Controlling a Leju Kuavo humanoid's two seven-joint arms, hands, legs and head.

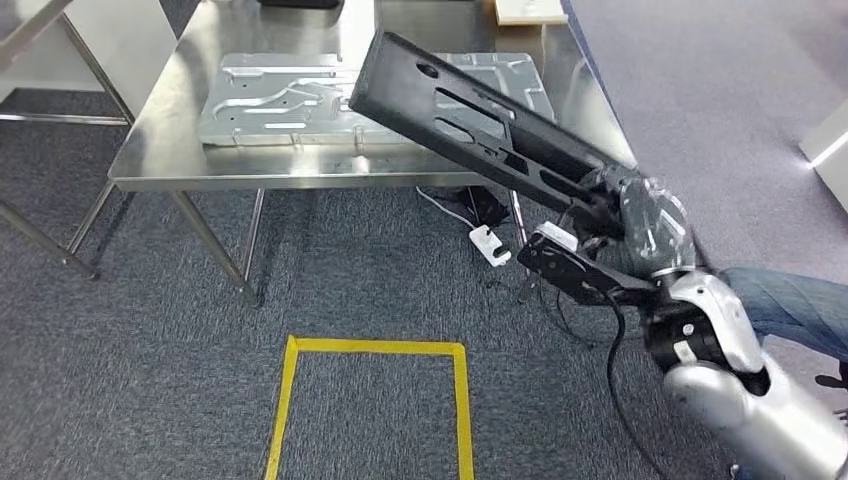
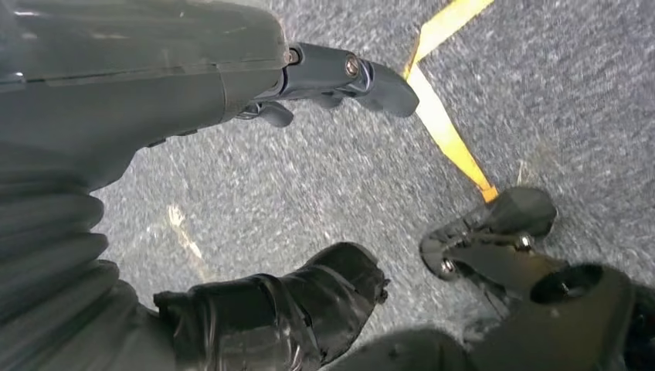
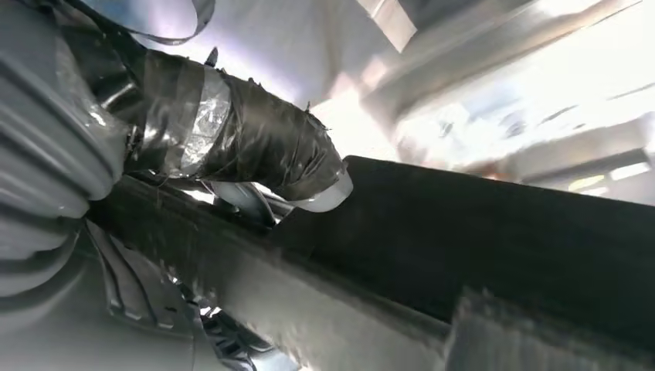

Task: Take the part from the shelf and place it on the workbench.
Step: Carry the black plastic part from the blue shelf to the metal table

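Observation:
A long black part (image 1: 470,115) with slots hangs tilted in the air, its far end over the middle of the steel workbench (image 1: 170,110). My right hand (image 1: 630,215) grips its near end, off the bench's right side. In the right wrist view the taped thumb (image 3: 263,147) presses on the dark part (image 3: 494,232). My left hand (image 2: 193,77) hangs over grey carpet, fingers apart, holding nothing.
A silver stamped metal plate (image 1: 290,100) lies on the workbench under the part's far end. A white power strip (image 1: 488,245) and cables lie on the carpet below. Yellow floor tape (image 1: 370,347) marks a box in front. A person's blue-clad leg (image 1: 800,305) is at the right.

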